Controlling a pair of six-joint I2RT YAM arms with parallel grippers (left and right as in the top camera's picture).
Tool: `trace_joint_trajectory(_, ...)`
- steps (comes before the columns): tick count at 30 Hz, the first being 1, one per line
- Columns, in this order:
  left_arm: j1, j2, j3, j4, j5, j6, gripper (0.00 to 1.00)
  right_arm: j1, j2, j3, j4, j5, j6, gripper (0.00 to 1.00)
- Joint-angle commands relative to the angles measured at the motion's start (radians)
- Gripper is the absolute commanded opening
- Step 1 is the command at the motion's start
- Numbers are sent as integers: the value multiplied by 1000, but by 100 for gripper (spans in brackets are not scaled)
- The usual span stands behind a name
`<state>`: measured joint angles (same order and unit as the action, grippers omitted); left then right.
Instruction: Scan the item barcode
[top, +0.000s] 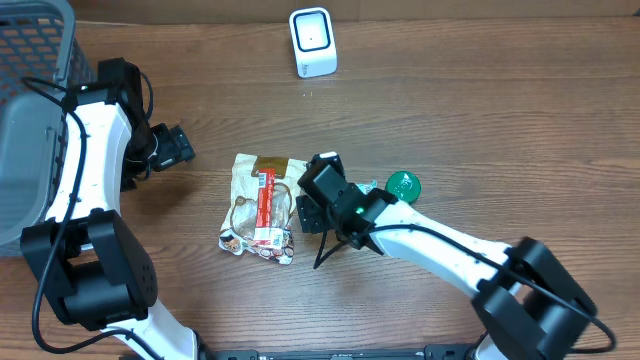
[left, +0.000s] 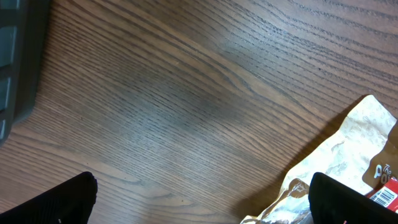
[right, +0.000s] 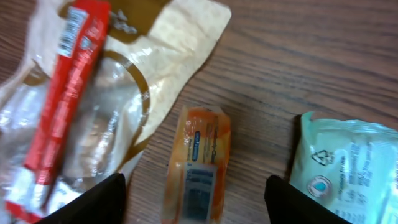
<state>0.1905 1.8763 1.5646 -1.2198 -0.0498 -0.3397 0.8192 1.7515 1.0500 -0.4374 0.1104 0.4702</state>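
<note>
**Item 1. Right claw** (right: 194, 205): released. Its two dark fingers (right: 87, 202) stand wide apart with nothing pinched.

**Item 2. Orange sachet** (right: 198, 158): the task's thing. It lies flat on the worktop (top: 480, 110), directly under the right claw, in the gap between the fingers and clear of both. A dark printed label sits on the end nearest the claw, too blurred to read. From overhead the claw covers it.

**Item 3. Tan pouch** (right: 158, 53): partly clear, crumpled, flat on the worktop just beyond the claw's left finger. A red stick (right: 65, 93) lies lengthwise on top of it.

**Item 4. Green packet** (right: 348, 165): pale, beside the claw's right finger, apart from the sachet.

**Item 5. Left claw** (left: 208, 202): released, fingertips spread wide over bare wood. One corner of the tan pouch reaches in at its right fingertip.

**Item 6. Scanner** (top: 312, 42): white, upright, at the far edge, well apart from both claws.

**Item 7. Basket** (top: 30, 110): grey, behind the left arm.
</note>
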Motion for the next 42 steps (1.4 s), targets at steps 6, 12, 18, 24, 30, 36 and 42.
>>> trace_joint_trajectory(6, 5, -19, 14, -2, -9, 3, 100, 5, 47, 11, 16, 9, -5, 7)
trace_joint_trajectory(12, 5, -19, 14, -2, -9, 3, 100, 4, 47, 11, 51, 30, -8, 61)
trace_joint_trajectory(18, 5, -19, 14, -2, -9, 3, 100, 4, 47, 11, 77, 80, -8, 27)
trace_joint_trajectory(24, 5, -19, 14, -2, -9, 3, 100, 4, 46, 11, 86, 80, -8, 85)
trace_joint_trajectory(30, 5, -19, 14, -2, -9, 3, 100, -30, -13, 56, 87, 80, -8, 94)
trace_joint_trajectory(36, 5, -19, 14, -2, -9, 3, 100, -146, -101, 66, 74, 80, -8, 100)
trace_joint_trajectory(42, 5, -19, 14, -2, -9, 3, 100, -174, -100, 66, 31, 80, -8, 100)
